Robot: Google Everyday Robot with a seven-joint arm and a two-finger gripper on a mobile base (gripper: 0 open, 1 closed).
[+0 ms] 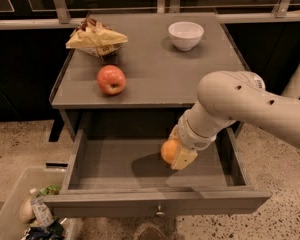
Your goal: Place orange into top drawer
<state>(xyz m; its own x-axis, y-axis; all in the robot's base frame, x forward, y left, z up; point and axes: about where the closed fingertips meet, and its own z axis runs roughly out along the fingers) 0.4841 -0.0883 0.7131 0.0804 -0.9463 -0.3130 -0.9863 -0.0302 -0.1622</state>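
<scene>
The orange [169, 151] is held in my gripper [176, 153], whose pale fingers are shut on it. The gripper hangs inside the open top drawer [155, 203], right of its middle and a little above the drawer floor. The drawer is pulled out from under the grey table, and its front panel carries a small metal knob [160, 213]. My white arm reaches in from the right and hides part of the drawer's right side.
On the grey table top [150, 76] sit a red-and-yellow apple [111, 79], a yellow chip bag [95, 37] and a white bowl [185, 35]. A clear bin [20, 211] with trash stands on the floor at the lower left, beside the drawer.
</scene>
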